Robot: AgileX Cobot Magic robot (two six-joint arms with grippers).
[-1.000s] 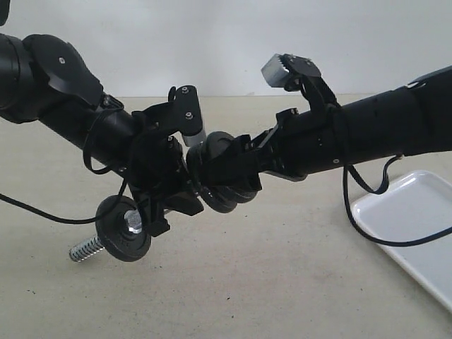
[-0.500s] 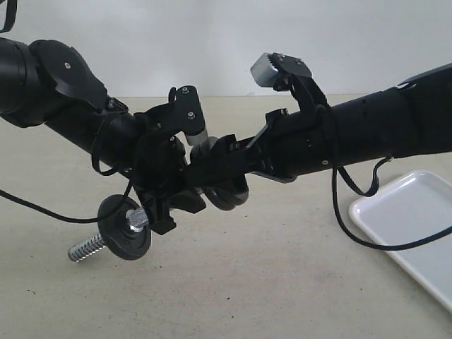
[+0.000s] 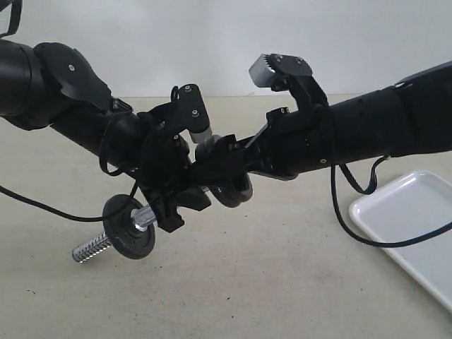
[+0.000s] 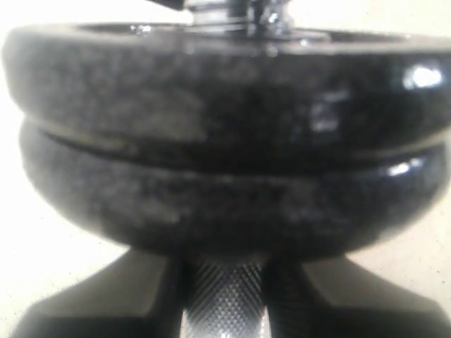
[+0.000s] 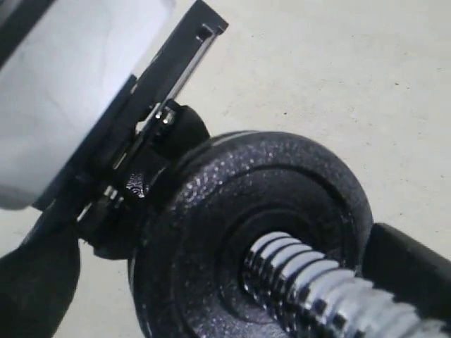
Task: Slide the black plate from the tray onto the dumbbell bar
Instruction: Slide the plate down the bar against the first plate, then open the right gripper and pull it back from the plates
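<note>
My left gripper (image 3: 176,201) is shut on the knurled middle of the dumbbell bar (image 3: 143,217) and holds it tilted above the table. One black disc (image 3: 131,227) sits near the bar's lower threaded end. At the upper end my right gripper (image 3: 226,176) is open at the black plate (image 3: 236,192), which is threaded over the bar. In the right wrist view the coarse thread (image 5: 317,289) passes through the plate's (image 5: 204,232) centre hole. In the left wrist view two discs (image 4: 225,141) lie stacked just above the bar (image 4: 225,310). The white tray (image 3: 409,226) lies at the right.
Black cables hang from both arms, one looping over the tray's near corner (image 3: 367,236). The beige table (image 3: 268,282) runs to a white wall behind. The left arm's white camera housing (image 5: 63,98) sits close beside the plate.
The right gripper has opened a little wider at the plate. The bar and its lower disc have stayed at about the same height.
</note>
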